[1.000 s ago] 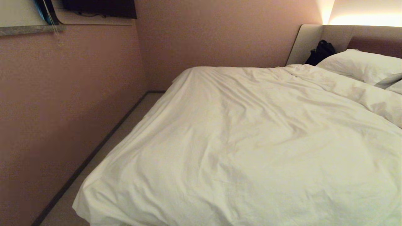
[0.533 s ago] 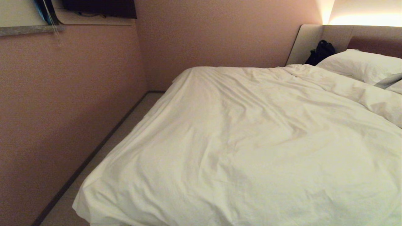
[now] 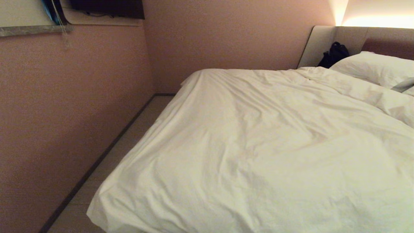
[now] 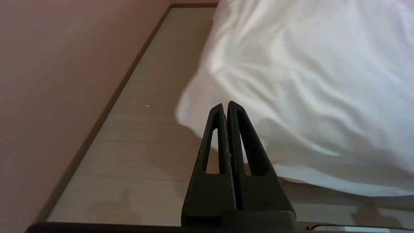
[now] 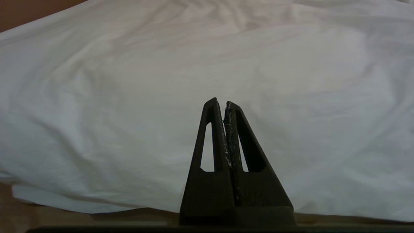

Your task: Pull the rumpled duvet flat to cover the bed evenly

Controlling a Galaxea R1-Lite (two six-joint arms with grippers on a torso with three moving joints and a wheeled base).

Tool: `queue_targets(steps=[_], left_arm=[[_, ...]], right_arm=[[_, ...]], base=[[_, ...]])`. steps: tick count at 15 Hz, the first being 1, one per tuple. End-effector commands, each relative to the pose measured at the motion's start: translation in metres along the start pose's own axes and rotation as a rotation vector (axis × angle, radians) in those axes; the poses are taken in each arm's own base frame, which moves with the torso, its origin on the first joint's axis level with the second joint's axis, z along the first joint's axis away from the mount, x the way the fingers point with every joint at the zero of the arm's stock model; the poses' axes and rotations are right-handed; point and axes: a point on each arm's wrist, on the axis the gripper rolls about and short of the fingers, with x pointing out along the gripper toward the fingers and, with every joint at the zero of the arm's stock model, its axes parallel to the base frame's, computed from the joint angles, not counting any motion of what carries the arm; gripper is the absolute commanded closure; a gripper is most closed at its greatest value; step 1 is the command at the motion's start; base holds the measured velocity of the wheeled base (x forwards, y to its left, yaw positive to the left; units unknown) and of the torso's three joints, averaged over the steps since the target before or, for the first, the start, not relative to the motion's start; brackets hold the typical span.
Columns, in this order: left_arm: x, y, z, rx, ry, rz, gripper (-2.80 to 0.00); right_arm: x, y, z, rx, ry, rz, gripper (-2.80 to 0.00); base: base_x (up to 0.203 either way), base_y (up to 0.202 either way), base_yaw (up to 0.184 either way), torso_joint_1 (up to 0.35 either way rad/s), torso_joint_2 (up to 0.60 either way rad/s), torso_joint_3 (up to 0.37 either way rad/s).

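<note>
The duvet (image 3: 258,142) lies spread over the bed (image 3: 320,42), covering nearly all of the mattress from the near edge at 6 o'clock up to the pillows. Its surface is creased with shallow folds, and its corner at 7 o'clock hangs over the side toward the floor (image 3: 129,139). A white pillow (image 3: 375,68) rests at 2 o'clock against the padded headboard (image 3: 385,42), touching the duvet's upper edge. A black bag (image 3: 334,53) sits in the headboard corner at 1 o'clock, just beside the pillow. A pinkish wall (image 3: 64,113) runs along the floor strip at 9 o'clock.

Neither arm shows in the head view. In the left wrist view the left claw (image 4: 226,105) is clenched, its fingers pressed together and holding nothing, poised over the floor just beside the duvet's hanging corner. In the right wrist view the right claw (image 5: 223,103) is likewise clenched and empty, pointing at the duvet's draped side near the bed's edge.
</note>
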Motion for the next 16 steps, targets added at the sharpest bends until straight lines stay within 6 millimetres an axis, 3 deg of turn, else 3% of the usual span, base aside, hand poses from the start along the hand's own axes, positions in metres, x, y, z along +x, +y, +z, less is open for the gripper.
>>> queue_targets(steps=[1, 16], left_arm=[[0.0001, -0.0001, -0.0002, 0.0, 0.002, 0.0, 0.0], [0.0002, 0.0, -0.0002, 0.0, 0.002, 0.001, 0.0]], right_arm=[[0.0, 0.0, 0.0, 0.0, 0.0, 0.002, 0.0], [0.0, 0.0, 0.0, 0.0, 0.0, 0.002, 0.0]], base=[[0.0, 0.205, -0.002, -0.001, 0.0, 0.005], [0.0, 0.197, 0.0, 0.003, 0.0, 0.001]])
